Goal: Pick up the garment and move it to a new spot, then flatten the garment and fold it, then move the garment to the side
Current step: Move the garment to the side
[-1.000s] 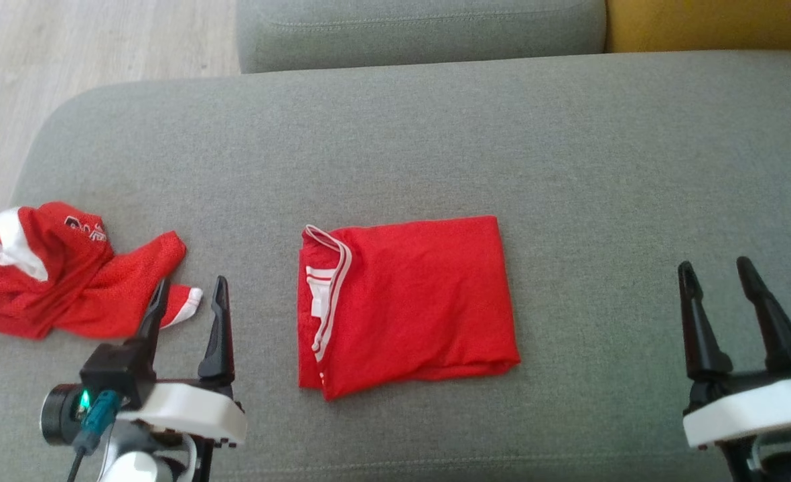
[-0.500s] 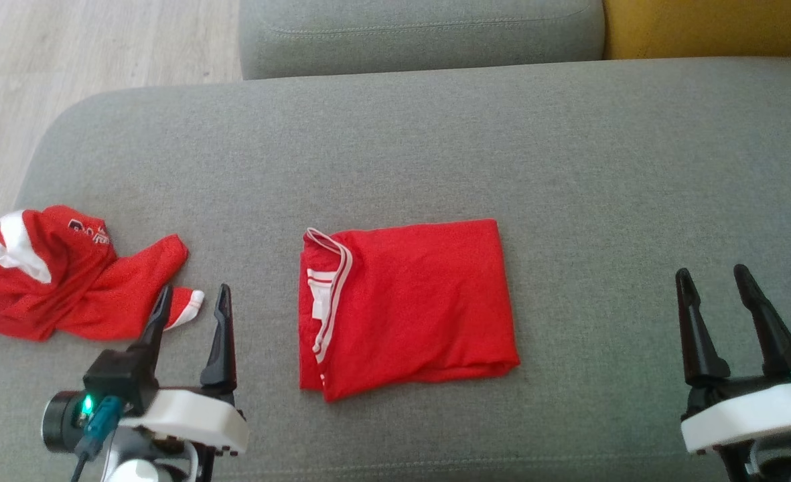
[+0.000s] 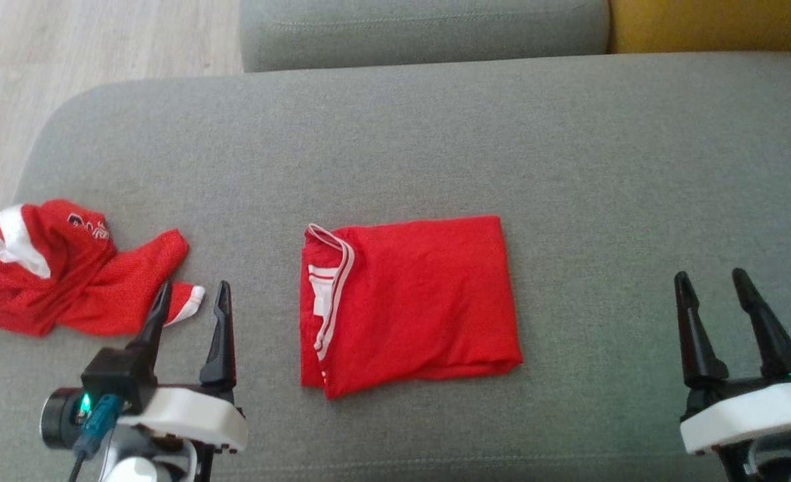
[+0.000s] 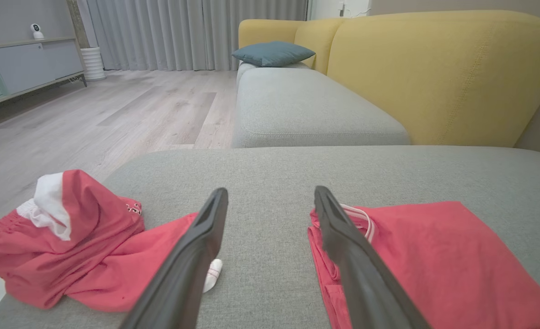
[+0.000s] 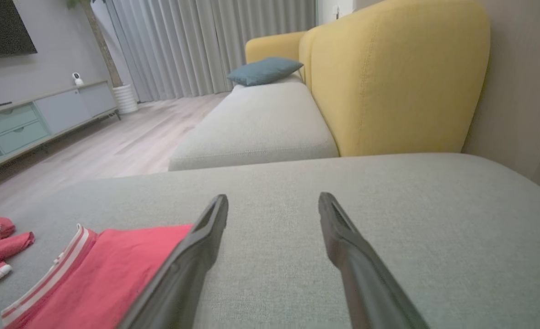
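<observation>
Left pincer (image 3: 194, 285) back, near crumpled shirt (image 3: 67, 278)

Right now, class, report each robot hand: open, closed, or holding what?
Left hand: open, holding nothing.
Right hand: open, holding nothing.
</observation>
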